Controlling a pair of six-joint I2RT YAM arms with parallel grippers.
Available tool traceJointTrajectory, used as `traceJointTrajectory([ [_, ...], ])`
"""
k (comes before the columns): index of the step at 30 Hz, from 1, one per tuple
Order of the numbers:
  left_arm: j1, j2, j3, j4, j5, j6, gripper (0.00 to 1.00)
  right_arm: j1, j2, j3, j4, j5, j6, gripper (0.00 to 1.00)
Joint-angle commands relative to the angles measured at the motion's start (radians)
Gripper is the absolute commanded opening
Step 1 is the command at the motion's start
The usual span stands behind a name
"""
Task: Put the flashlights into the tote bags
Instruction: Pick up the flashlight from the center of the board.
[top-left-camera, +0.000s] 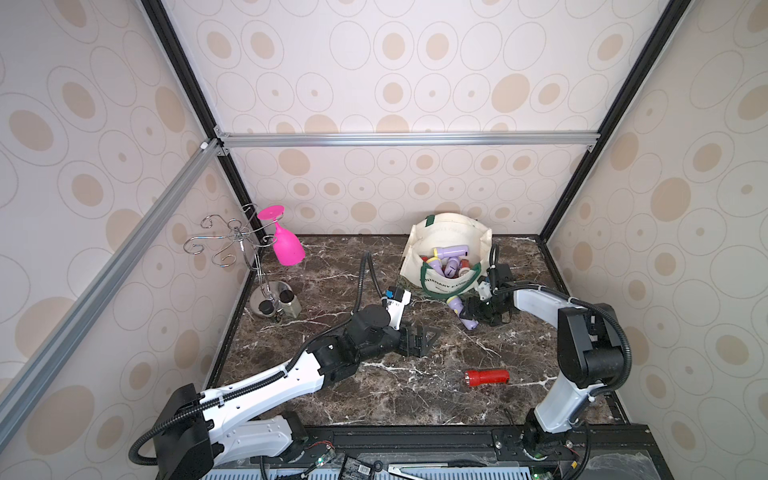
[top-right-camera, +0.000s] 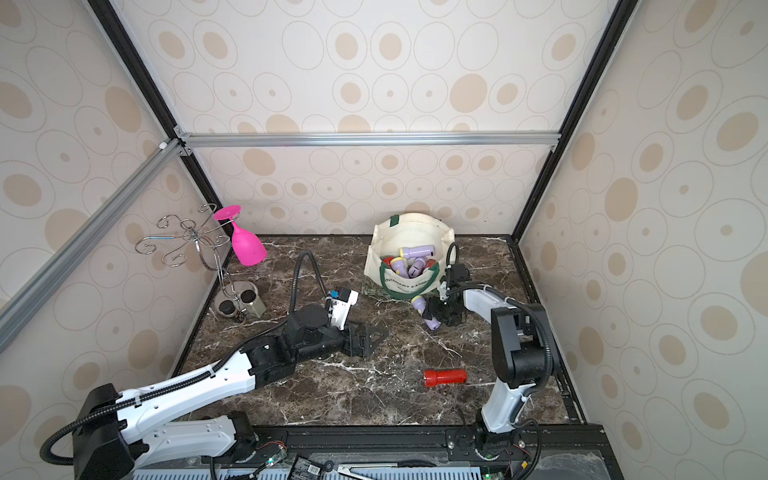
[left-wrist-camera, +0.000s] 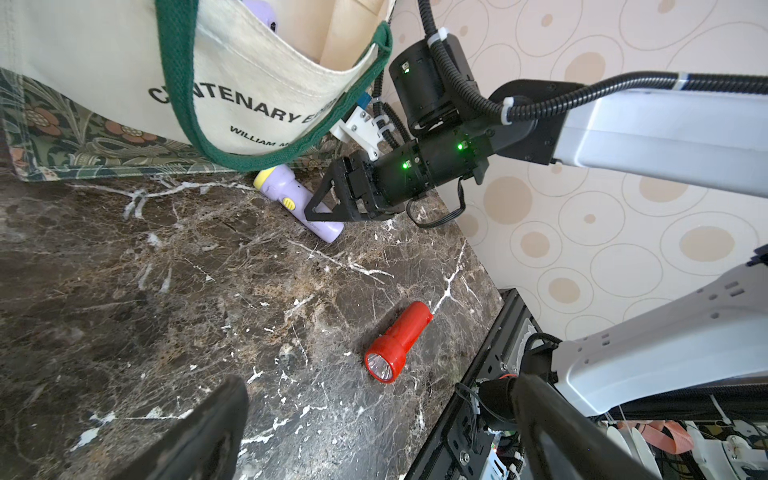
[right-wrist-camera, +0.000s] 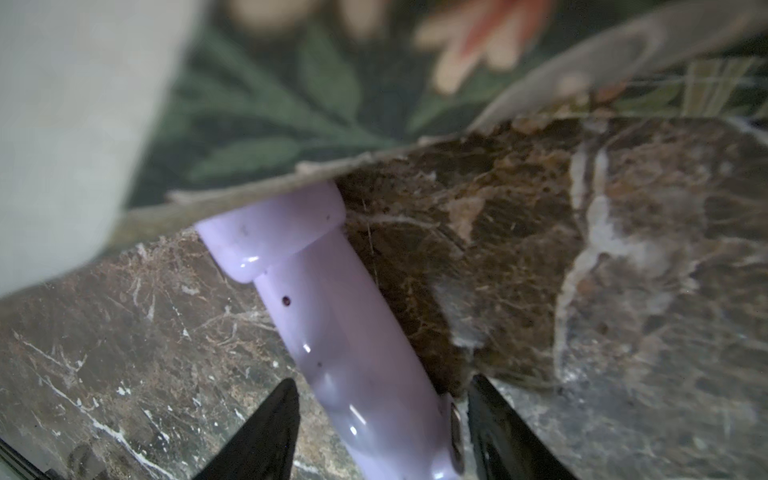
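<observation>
One lilac flashlight (right-wrist-camera: 332, 316) lies inside the right gripper (right-wrist-camera: 382, 380), jaws spread astride its barrel, head far against the tote bag (top-left-camera: 449, 232); left gripper (top-left-camera: 424, 340) gapes, well left.

lilac flashlight (right-wrist-camera: 332, 324) front hidden under tote bag (right-wrist-camera: 249, 104) hem, bag blurred

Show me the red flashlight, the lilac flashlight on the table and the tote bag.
red flashlight (top-left-camera: 487, 377): a top view, middle of its barrel.
lilac flashlight (left-wrist-camera: 286, 191): left wrist view, barrel near the head.
tote bag (top-left-camera: 449, 230): a top view, cream back wall.
</observation>
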Motion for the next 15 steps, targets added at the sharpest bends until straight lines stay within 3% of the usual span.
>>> traceJointTrajectory([
  [1,0.013,-0.02,0.004,-0.023,-0.001,-0.013,1.0,-0.001,0.028,-0.01,0.022,0.0,-0.011,0.62],
  [9,0.016,-0.034,-0.007,-0.02,-0.006,-0.019,1.0,0.004,0.002,-0.056,0.009,0.035,-0.011,0.36],
  [15,0.019,-0.027,-0.013,-0.002,-0.004,-0.024,1.0,0.013,-0.065,-0.119,-0.001,0.075,0.036,0.26],
])
